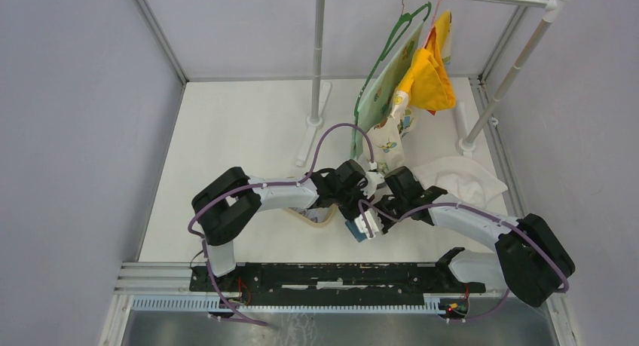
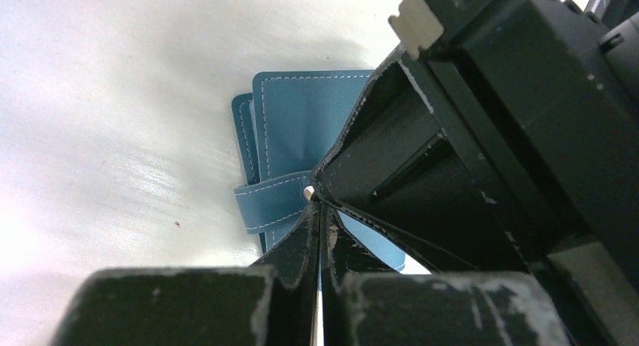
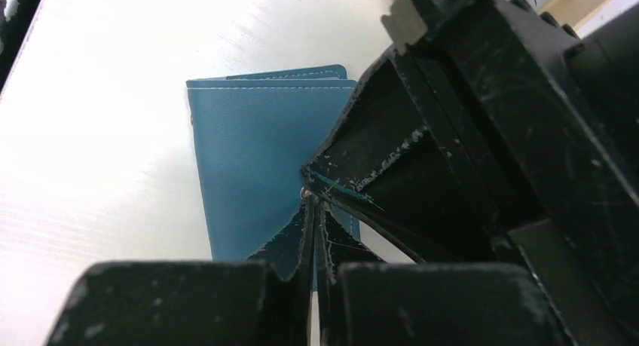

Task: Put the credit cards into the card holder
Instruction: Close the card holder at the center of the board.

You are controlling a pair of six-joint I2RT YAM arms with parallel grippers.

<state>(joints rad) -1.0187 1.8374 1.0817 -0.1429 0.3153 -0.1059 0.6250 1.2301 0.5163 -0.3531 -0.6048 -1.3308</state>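
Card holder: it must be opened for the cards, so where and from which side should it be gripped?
Probably pinch the strap, coming in low over the table from that side. The card holder lies flat, its broad covers giving little to get under; the narrow strap wraps its edge. The left gripper is shut on it there.

The left gripper and right gripper crowd over the card holder. The table is open on the left. A rack with clothes blocks the back right.
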